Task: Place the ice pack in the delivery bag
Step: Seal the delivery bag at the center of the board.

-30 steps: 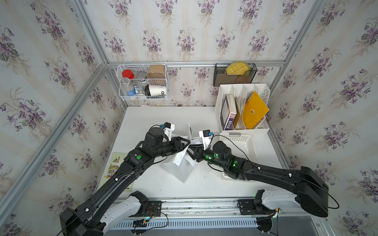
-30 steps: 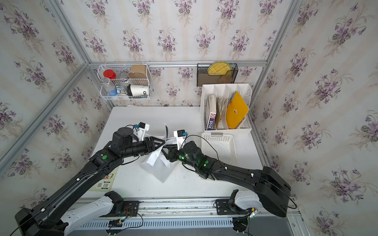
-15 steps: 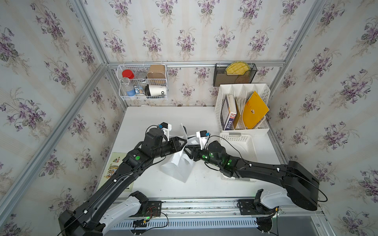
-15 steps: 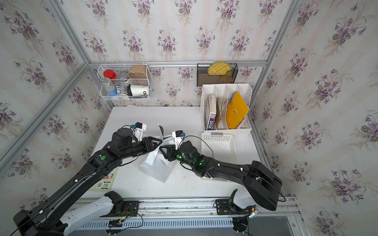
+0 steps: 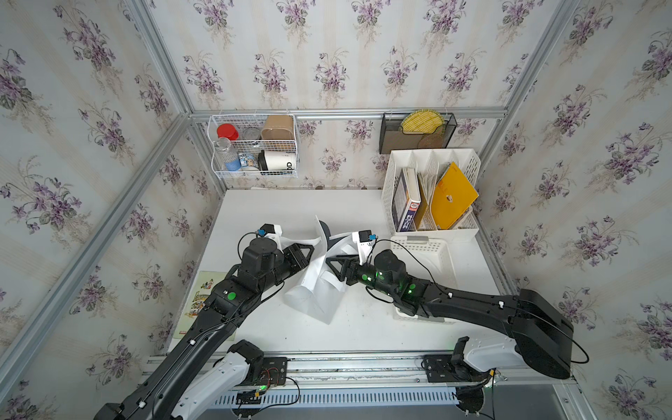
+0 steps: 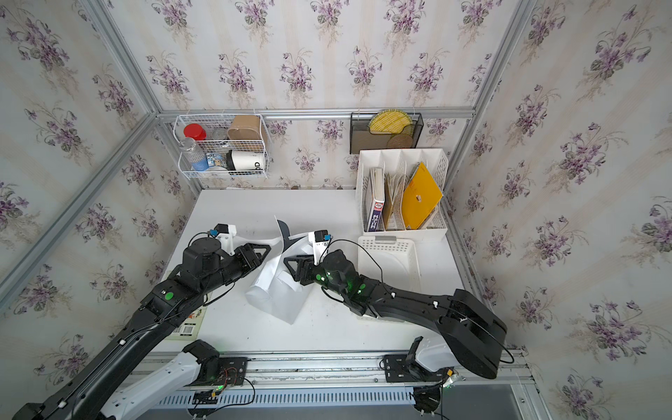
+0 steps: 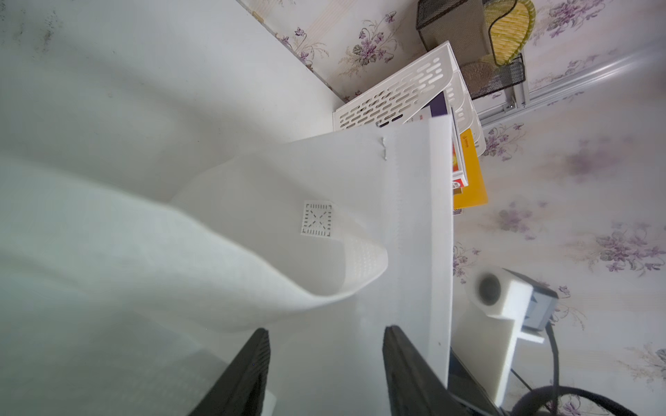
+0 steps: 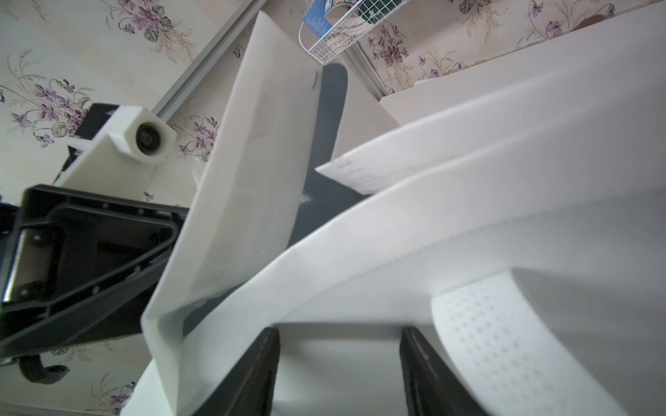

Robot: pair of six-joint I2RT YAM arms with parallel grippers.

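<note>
The bag [image 5: 315, 295] is slumped and creased in the middle of the table [image 5: 276, 207], its flaps sticking up toward the back wall. Both arms are right on it! The left gripper [image 5: 304, 251] is at its left edge and the right gripper [image 5: 332, 262] at its right edge, nose to nose across the white fabric.

Both sets of jaws stand apart. Each wrist view shows two black fingers [image 7: 248, 374] [image 8: 252, 374] with a wide gap and bag wall beyond. I cannot tell whether fabric touches the pads.

On the right, the tray [image 5: 438, 254] sits near the bag, with the right arm lying across its near end. The rack [image 5: 469, 163] of books stands behind it. A wire basket [image 5: 254, 171] and a mesh holder [image 5: 385, 140] hang on the back wall. A leaflet [image 5: 202, 298] lies at the table's left edge, partly under the left arm.

Now the trouble: the ice pack shows in no view. Flaps and a strap [image 8: 504, 345] crowd the wrist views. Only a sliver of dark lining [image 8: 333, 108] peeks out, and the bag's inside is out of sight.
</note>
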